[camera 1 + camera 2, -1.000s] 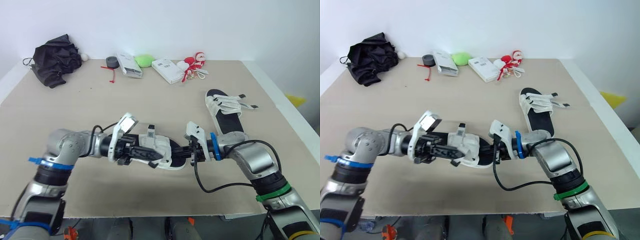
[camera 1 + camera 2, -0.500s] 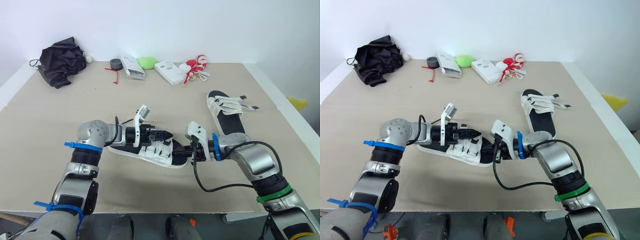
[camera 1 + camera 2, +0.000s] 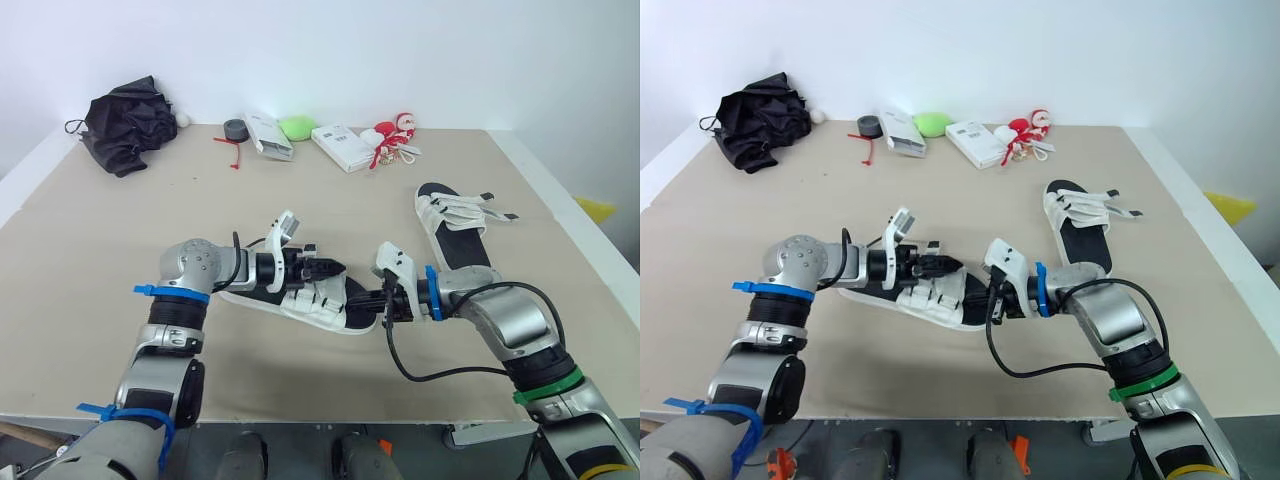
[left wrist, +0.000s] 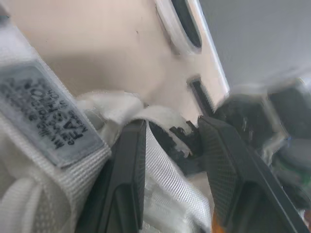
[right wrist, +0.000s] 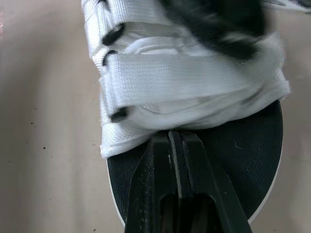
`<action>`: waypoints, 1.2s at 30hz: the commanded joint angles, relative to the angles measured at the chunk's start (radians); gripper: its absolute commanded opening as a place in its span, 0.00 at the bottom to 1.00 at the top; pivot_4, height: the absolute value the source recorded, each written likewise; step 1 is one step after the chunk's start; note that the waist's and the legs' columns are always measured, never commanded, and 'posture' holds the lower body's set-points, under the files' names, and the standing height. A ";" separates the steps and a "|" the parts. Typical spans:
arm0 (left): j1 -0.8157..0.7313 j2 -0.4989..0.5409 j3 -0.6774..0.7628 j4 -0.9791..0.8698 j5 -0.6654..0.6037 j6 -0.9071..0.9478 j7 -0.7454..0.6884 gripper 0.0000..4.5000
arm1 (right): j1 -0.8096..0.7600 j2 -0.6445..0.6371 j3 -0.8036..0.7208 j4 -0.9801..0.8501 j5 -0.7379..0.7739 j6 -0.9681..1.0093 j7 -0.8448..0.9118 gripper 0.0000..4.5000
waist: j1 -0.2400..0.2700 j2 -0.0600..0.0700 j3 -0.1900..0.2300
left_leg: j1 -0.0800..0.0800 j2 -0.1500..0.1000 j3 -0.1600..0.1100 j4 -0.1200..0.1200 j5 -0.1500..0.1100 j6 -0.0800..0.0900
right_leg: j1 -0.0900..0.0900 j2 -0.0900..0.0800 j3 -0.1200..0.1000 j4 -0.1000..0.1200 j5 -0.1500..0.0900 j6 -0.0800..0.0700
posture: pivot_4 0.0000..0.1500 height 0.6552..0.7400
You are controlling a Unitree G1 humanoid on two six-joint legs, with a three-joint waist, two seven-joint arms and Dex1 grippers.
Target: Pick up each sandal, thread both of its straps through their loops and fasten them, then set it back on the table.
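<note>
Centre of the frame: one sandal [image 3: 312, 306] lies on the beige desk [image 3: 350, 210], black footbed up, with white webbing straps across its upper. The left gripper [image 4: 172, 124] reaches in from the left side of the frame, over the strap area. Its two black fingers [image 4: 228, 165] stand apart with a band of white webbing between them, and a dark gap shows beside one finger. The right gripper [image 5: 176, 133] reaches in from the right at the sandal's nearer end. Its fingers [image 5: 155, 194] are pressed together with the tips against the edge of the lowest white strap. Whether any webbing is caught between them cannot be told. In the right wrist view, two straps lie flat across the upper, with dark loops at one side. Right of centre: the second sandal [image 3: 452, 225] rests on the desk, well apart from both grippers, with its straps loose and splayed toward the right edge. Along the top of the frame — from left to right — are a black cloth bundle [image 3: 125, 120], a grey tape roll [image 3: 236, 127], a white box [image 3: 270, 135], a green object [image 3: 295, 127], a second white box [image 3: 340, 146] and a red-and-white toy [image 3: 390, 130].
</note>
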 commanded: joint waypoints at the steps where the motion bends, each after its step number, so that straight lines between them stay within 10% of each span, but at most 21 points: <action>1: -0.084 -0.023 0.168 0.057 0.006 -0.124 0.150 0.40 | 0.049 -0.014 0.067 0.035 -0.032 0.037 0.014 0.00 | 0.000 -0.002 0.002 | 0.000 -0.001 0.000 0.000 0.000 0.000 | 0.000 -0.001 0.000 0.000 0.000 0.000 | 1.00 0.98; 14: -0.084 -0.023 0.108 0.014 0.129 -0.138 0.204 0.40 | 0.053 -0.015 0.061 0.029 -0.038 0.042 0.026 0.00 | -0.008 -0.004 0.001 | -0.009 -0.006 -0.001 -0.006 0.000 -0.007 | -0.006 -0.003 0.002 -0.001 0.002 0.010 | 1.00 0.98; 25: -0.120 -0.054 0.248 -0.141 -0.214 0.026 0.013 0.40 | 0.053 -0.013 0.062 0.031 -0.039 0.041 0.025 0.00 | -0.009 -0.005 0.003 | -0.009 -0.006 -0.001 -0.005 0.000 -0.007 | -0.006 -0.003 0.002 -0.001 0.002 0.010 | 1.00 0.98; 36: -0.012 0.120 -0.165 -0.131 0.140 -0.284 -0.284 0.45 | 0.061 -0.012 0.062 0.020 -0.035 0.047 0.019 0.00 | -0.010 -0.005 0.002 | -0.009 -0.006 -0.001 -0.005 0.000 -0.007 | -0.005 -0.003 0.002 -0.001 0.002 0.009 | 1.00 0.98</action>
